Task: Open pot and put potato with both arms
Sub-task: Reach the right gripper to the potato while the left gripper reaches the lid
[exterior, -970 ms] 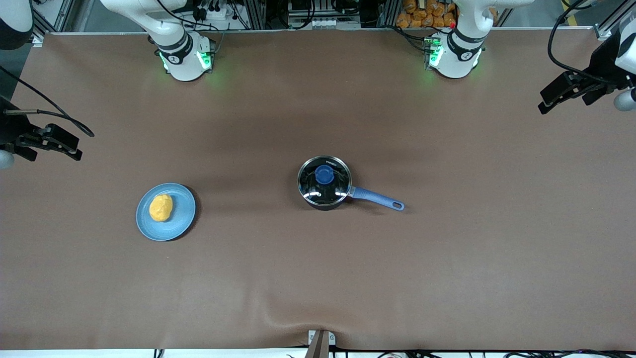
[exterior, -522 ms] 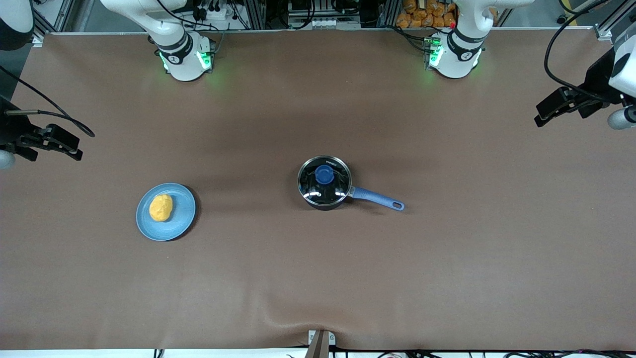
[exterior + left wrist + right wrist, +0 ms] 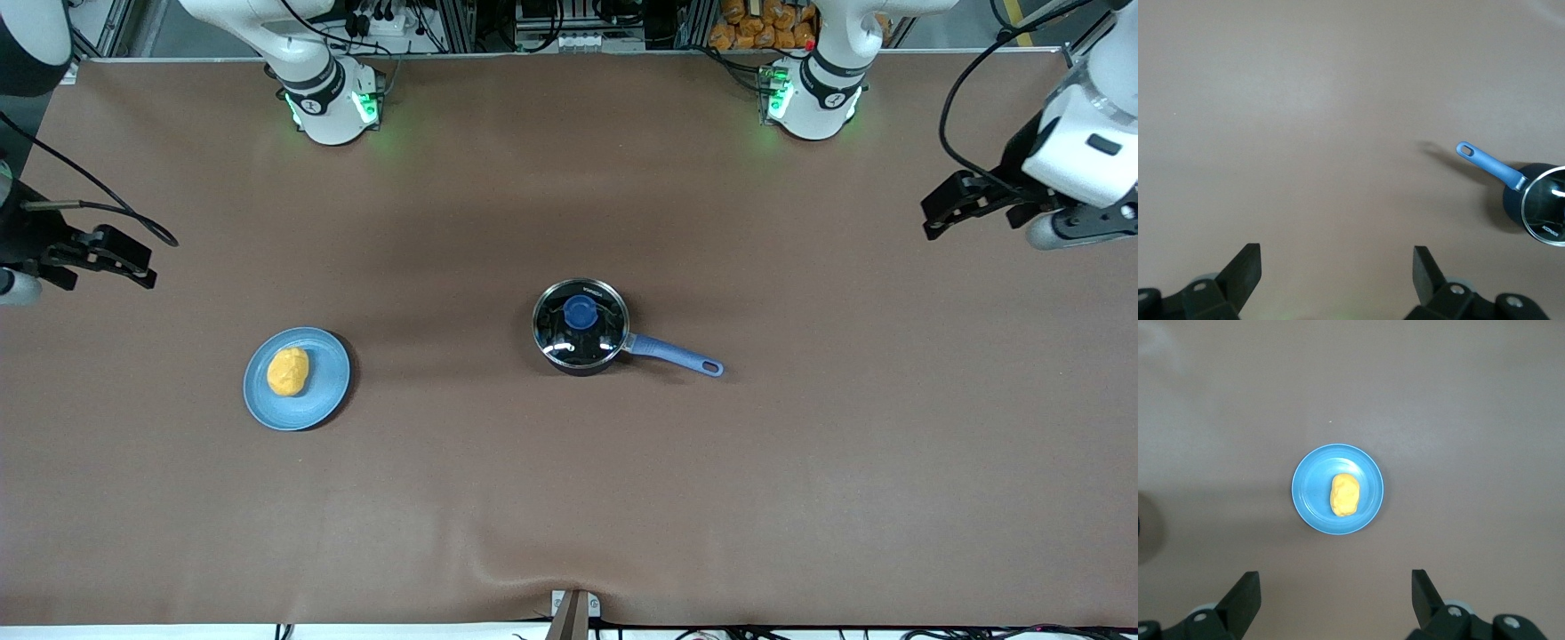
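Across the front view, a brown mat covers the table point(image 3: 569, 498) edge to edge; aluminium framing and cables fill the strip above the arm bases. The pot point(image 3: 581, 327) sits at mid-table with its lid point(image 3: 581, 324) on, blue knob centred. Its long blue handle point(image 3: 676, 355) points toward the left arm's end of the table, angled slightly nearer the camera. The potato point(image 3: 288, 371) lies on a light-blue plate point(image 3: 331, 391) toward the right arm's end, well apart from the pot, its long axis running roughly toward the robot bases. The left gripper point(image 3: 933, 213) hangs over the mat at its own end; the right gripper point(image 3: 142, 269) hangs over the mat at the other. Both arms are cut off by the frame edges.

From the left wrist view, the left gripper point(image 3: 1337, 267) shows both fingers spread wide, holding nothing. The pot is cut by the frame edge; only part of the lid's steel rim shows.

From the right wrist view, the right gripper point(image 3: 1335, 585) is likewise spread and empty, above bare mat, with plate and potato fully visible.
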You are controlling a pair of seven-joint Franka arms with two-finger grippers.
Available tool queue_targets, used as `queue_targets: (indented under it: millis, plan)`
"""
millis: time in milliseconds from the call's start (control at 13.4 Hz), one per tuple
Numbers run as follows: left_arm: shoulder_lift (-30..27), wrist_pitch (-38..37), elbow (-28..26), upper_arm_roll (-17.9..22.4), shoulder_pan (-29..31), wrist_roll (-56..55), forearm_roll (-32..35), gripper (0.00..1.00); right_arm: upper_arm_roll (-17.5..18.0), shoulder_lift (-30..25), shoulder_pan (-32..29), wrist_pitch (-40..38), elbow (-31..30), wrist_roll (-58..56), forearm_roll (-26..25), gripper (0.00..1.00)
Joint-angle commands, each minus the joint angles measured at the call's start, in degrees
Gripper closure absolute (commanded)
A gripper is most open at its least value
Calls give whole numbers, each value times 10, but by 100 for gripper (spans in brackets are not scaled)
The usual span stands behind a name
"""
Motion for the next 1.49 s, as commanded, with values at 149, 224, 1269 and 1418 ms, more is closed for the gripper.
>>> queue_targets:
  millis: [149, 224, 1269, 1418]
  plan:
    - [19, -1, 19, -12, -21, -29, -9, 0, 0, 70, 8, 26, -27, 11, 1, 0]
    - [21, 0, 19, -12, -35, -49, -9, 0, 0, 90, 6, 32, -29, 11, 8, 0]
    - [154, 95, 58, -11, -188, -185, -7, 0, 0, 242, -15, 298, -153, 4, 63, 0]
    - [170, 119, 59, -12, -199, -180, -7, 0, 0, 262, -17, 309, -153, -3, 68, 0]
